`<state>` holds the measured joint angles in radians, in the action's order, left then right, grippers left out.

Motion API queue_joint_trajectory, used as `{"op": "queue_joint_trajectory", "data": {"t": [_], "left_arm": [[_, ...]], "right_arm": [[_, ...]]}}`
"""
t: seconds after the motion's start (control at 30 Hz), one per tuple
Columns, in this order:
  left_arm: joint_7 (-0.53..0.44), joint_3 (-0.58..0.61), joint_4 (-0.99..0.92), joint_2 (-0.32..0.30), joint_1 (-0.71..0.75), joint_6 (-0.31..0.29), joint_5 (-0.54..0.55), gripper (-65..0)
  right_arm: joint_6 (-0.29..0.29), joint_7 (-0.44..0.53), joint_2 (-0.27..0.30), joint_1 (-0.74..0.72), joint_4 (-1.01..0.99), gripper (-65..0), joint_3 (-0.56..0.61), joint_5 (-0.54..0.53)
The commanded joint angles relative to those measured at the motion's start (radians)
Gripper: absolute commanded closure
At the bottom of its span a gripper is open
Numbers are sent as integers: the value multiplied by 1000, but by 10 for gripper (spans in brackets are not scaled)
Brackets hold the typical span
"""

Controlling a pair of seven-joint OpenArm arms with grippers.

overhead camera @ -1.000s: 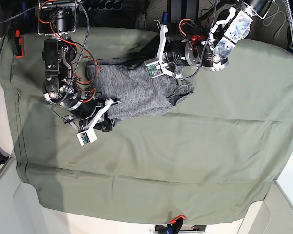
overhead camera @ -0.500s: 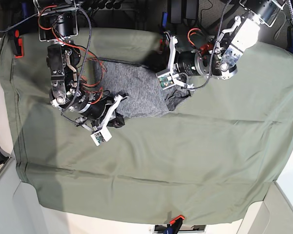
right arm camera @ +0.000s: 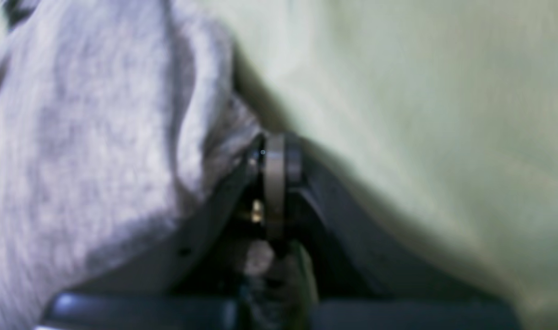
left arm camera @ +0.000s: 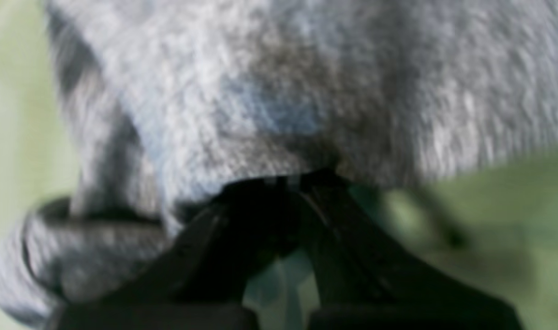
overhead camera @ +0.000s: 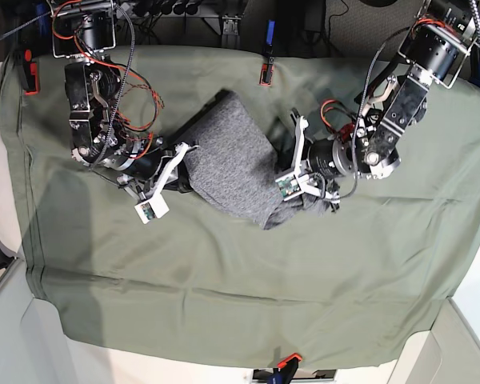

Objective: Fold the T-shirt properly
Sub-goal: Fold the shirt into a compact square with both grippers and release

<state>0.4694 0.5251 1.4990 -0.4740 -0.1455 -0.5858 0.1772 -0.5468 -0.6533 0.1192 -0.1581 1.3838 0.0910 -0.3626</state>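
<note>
The T-shirt (overhead camera: 228, 160) is a heather-grey bundle lying diagonally on the olive-green table cloth (overhead camera: 304, 272), stretched between both grippers. My left gripper (overhead camera: 282, 190) is at the bundle's lower right end, shut on the grey fabric. Its wrist view shows the T-shirt (left arm camera: 279, 91) bunched over the closed black fingertips (left arm camera: 315, 192), very blurred. At the bundle's left side my right gripper (overhead camera: 186, 170) is shut on a fold. In the right wrist view the T-shirt (right arm camera: 91, 151) hangs left of the closed gripper (right arm camera: 273, 149), with green cloth beyond.
Orange clamps hold the cloth at the left edge (overhead camera: 30, 76), the far edge (overhead camera: 266, 72) and the near edge (overhead camera: 290, 362). Cables and arm bases (overhead camera: 84, 32) crowd the back. Bare green cloth spreads toward the front and right.
My left arm has moved toward the front, dragging the T-shirt with it, while my right arm has barely shifted. It went from a flatter spread near the back into a tighter diagonal bundle. Both grippers stay shut.
</note>
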Motion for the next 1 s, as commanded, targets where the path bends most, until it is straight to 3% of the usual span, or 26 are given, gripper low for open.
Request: {"op": "queue_joint_trajectory", "data": {"t": [0.0,0.17,0.3,0.47,0.6,0.83,0.97], "left_arm": [[-4,-9,-25,-11,-47,25,-24,0],[-56,-9,-132,-11,-124,12,-25,0],[-59,-9,-141,-11,-154,-10,-23,0],[42,-9,-121,-21,-148,-27,47,0],[66,-9,-48,-94,-116,-51,142,0],[86,-10,194,-257,-50,-48,149,0],[111,-12,292,-325,32,17,148,0]], "right_arm": [[-7,13,2,0,28,0,-1,-25],[-10,13,-29,101,114,0,0,-102],[-17,13,-93,156,170,0,1,-84],[-16,13,-108,159,194,0,1,-63],[-14,13,-106,159,207,0,1,-36],[-14,12,-61,162,227,0,-57,-33],[-14,-7,-45,195,291,0,-139,-36]]}}
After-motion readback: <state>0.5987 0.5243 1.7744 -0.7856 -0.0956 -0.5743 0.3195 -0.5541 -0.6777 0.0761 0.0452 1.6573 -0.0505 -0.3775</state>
